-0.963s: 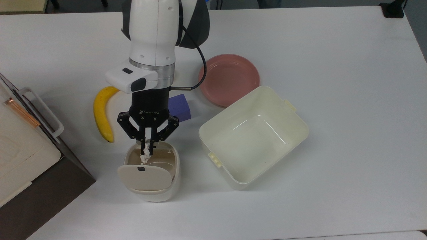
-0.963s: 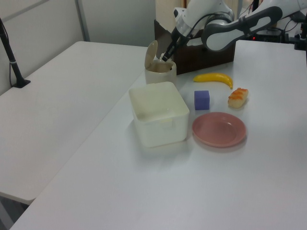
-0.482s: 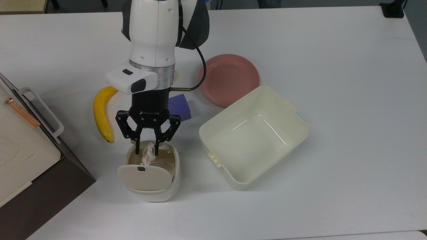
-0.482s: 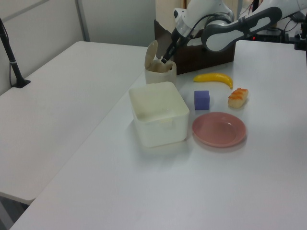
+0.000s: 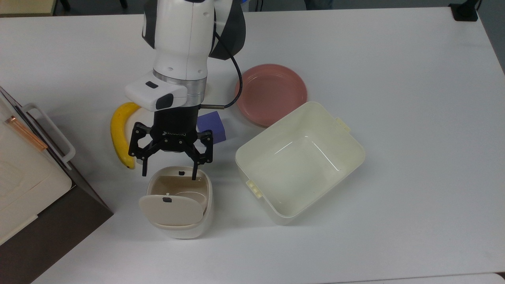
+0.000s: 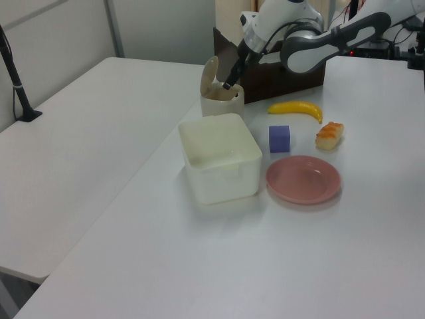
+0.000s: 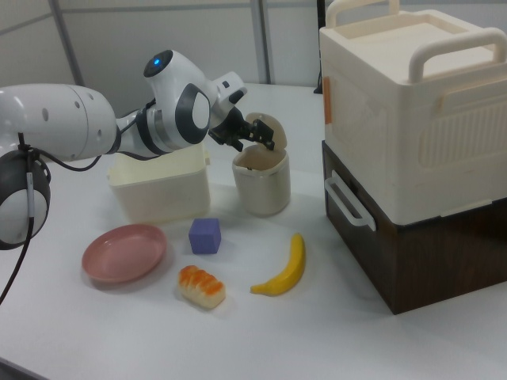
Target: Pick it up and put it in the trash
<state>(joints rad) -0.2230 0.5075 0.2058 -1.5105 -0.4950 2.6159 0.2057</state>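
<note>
The trash [image 5: 185,230] is a small beige-white rounded bin whose flap lid [image 5: 170,210] stands tipped open, showing a brown inside. My gripper [image 5: 168,175] hangs open just above the bin's far rim, fingers spread wide with nothing between them. The left view has the gripper [image 6: 229,81] at the bin's [image 6: 222,101] mouth. So does the right view, with the gripper [image 7: 252,141] over the bin [image 7: 261,186]. The paper wad is out of view.
A banana [image 5: 118,136] and a purple cube [image 5: 213,125] lie beside the gripper. A pink plate [image 5: 271,94] and a large cream tub [image 5: 272,209] sit to the top view's right. An orange-glazed bread piece [image 7: 202,286] lies near the cube. A tall cream-and-brown box [image 5: 23,177] stands left.
My gripper went from shut on the paper wad over the bin to open. The wad fell from the fingers and no longer shows. The gripper rose slightly.
</note>
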